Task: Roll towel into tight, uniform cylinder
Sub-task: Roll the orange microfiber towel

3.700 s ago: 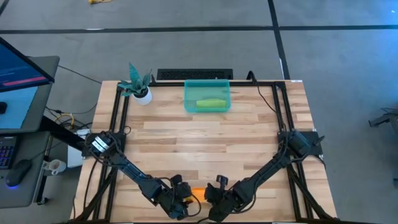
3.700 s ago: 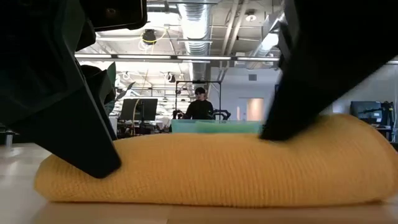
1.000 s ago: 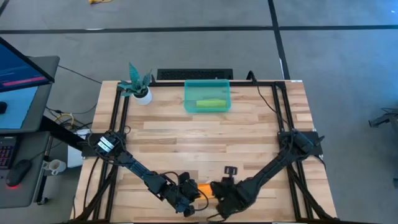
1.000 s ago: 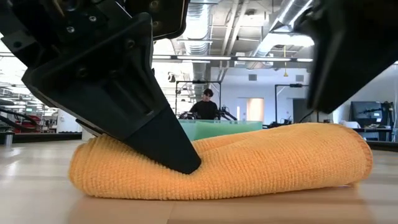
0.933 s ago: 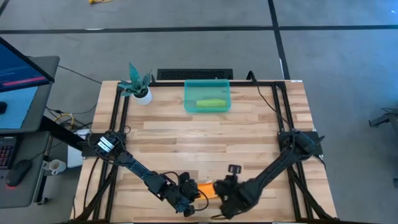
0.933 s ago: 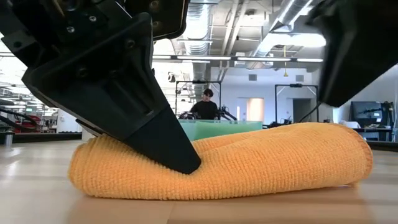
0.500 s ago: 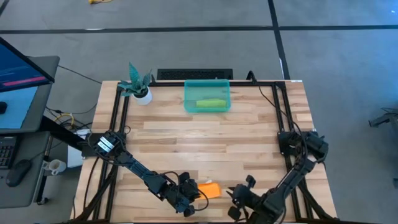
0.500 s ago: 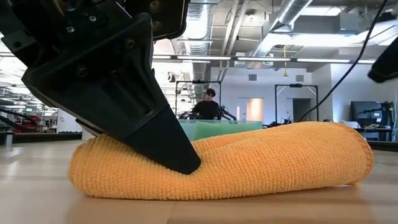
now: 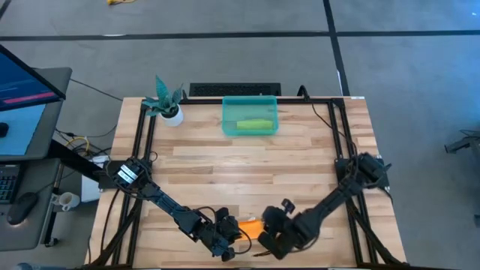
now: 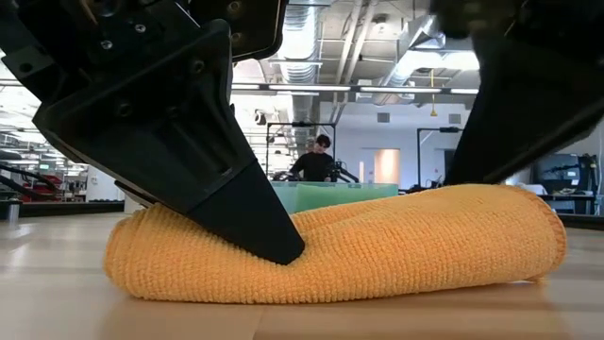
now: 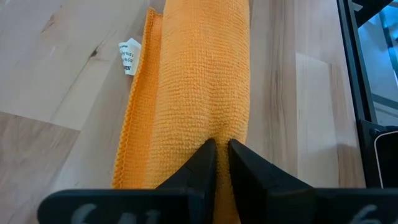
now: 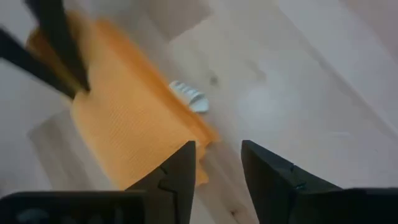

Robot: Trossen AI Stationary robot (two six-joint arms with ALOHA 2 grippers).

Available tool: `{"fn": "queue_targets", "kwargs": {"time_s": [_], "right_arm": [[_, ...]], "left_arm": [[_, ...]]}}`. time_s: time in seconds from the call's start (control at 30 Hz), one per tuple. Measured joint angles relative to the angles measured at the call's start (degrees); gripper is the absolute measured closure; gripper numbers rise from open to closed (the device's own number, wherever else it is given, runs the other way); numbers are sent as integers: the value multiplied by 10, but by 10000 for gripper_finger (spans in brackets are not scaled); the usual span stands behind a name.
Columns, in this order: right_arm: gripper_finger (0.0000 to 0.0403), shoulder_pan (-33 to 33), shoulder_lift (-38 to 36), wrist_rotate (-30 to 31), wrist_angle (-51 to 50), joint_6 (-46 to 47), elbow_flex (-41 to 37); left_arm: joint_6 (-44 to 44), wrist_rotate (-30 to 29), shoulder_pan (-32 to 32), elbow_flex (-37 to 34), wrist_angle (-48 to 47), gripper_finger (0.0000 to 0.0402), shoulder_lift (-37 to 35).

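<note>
The orange towel point(image 9: 252, 226) lies rolled up near the table's near edge, its long side flat on the wood point(image 10: 377, 255). A white tag point(image 11: 127, 56) sticks out at its loose edge. My left gripper point(image 9: 229, 238) comes in from the left and is nearly shut on the roll point(image 11: 217, 148). My right gripper point(image 9: 267, 235) hangs open over the roll's right end point(image 12: 217, 152). One of its fingers stands above the towel's corner and the other above bare wood. I cannot tell whether it touches the cloth. My left gripper has its fingertips point(image 10: 278, 247) on the roll's top point(image 11: 217, 132), left of its middle. They dent the cloth downward, and a narrow strip of cloth shows between them. The fingers slant down from the table's left and lie along the roll. The roll rests on the table.
A teal bin point(image 9: 250, 116) holding a green thing stands at the far middle, and a potted plant point(image 9: 166, 103) at the far left. The table's near edge lies close in front of the towel. A person point(image 10: 321, 161) shows in the room beyond.
My right gripper swung away toward the table's near right corner. It has since come back to the towel's right end. The towel and my left gripper have kept still.
</note>
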Motion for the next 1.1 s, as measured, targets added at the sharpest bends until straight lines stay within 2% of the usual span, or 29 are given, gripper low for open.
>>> {"fn": "queue_targets", "kwargs": {"time_s": [0.13,0.23,0.33,0.47,0.57,0.7,0.8,0.97,1.1], "right_arm": [[245,-27,-1,-86,26,-80,4],[246,-36,-10,-102,-1,-105,21],[252,-29,-39,-75,-65,-108,30],[261,4,-91,4,-159,-76,31],[271,43,-121,67,-177,-41,16],[283,90,-127,125,-124,15,-23],[286,106,-112,141,-61,45,-40],[275,85,-86,125,13,25,-43],[242,49,-86,61,53,-67,-43]], "left_arm": [[0,0,0,0,0,366,0],[5,-1,0,0,0,366,0],[5,-3,0,0,0,366,0],[5,-4,0,0,1,366,0],[5,-4,0,0,1,366,0],[5,-4,0,0,1,366,0],[5,-5,0,0,2,366,0],[10,-10,-1,0,3,363,0],[11,-7,-1,0,6,348,0]]}}
